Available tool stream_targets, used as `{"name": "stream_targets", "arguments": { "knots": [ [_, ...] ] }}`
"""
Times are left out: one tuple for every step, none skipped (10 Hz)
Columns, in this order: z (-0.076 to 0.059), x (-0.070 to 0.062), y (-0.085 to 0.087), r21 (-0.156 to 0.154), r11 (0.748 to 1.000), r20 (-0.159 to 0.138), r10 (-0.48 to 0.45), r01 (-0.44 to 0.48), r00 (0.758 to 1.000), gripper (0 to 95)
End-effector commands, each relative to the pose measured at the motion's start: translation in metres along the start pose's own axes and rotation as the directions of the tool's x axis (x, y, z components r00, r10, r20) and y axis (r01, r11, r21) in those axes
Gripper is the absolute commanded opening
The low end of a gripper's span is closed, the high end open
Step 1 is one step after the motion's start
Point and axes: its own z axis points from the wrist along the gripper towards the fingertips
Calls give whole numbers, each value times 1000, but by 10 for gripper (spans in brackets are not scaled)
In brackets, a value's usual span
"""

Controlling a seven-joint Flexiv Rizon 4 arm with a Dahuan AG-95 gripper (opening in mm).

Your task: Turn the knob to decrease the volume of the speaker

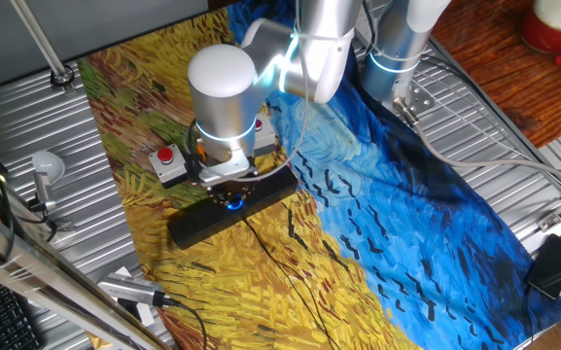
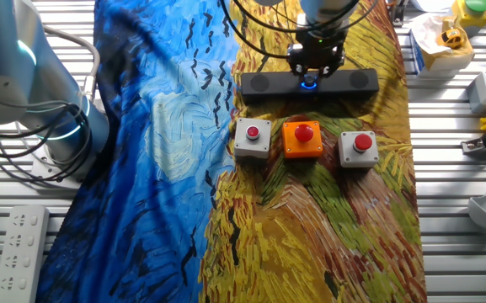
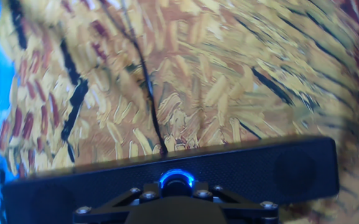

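The speaker (image 2: 264, 83) is a long black bar lying across the yellow part of the painted cloth; it also shows in both fixed views (image 1: 197, 226) and in the hand view (image 3: 279, 171). The knob (image 3: 177, 180) with its glowing blue ring sits at the bar's middle, and its glow shows under the hand in both fixed views (image 1: 234, 202) (image 2: 310, 82). My gripper (image 3: 177, 190) stands straight down on the bar's centre, closed around the knob. It also shows in both fixed views (image 1: 229, 188) (image 2: 313, 69). The fingertips are hidden by the hand's own linkage.
Two grey boxes with red buttons (image 2: 253, 138) (image 2: 359, 148) and an orange box with a red button (image 2: 302, 139) stand in a row beside the speaker. A thin black cable (image 3: 147, 81) runs from the bar over the cloth. A small black box (image 1: 553, 264) lies at the table edge.
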Motion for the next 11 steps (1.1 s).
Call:
{"name": "stream_targets", "arguments": {
  "knots": [
    [0,0,0,8,994,-4,-112,112,994,0],
    [0,0,0,9,989,-8,-144,144,990,0],
    [0,0,0,10,986,-9,-169,169,986,0],
    [0,0,0,10,980,-12,-201,201,980,0],
    [0,0,0,9,972,-17,-237,237,971,0],
    [0,0,0,9,964,-18,-265,265,964,0],
    [0,0,0,12,955,-19,-296,296,955,0],
    [0,0,0,13,949,-21,-314,315,949,0],
    [0,0,0,15,938,-22,-346,346,938,0],
    [0,0,0,17,932,-23,-360,361,932,0],
    [0,0,0,24,914,-27,-405,405,914,0]
  ]
}}
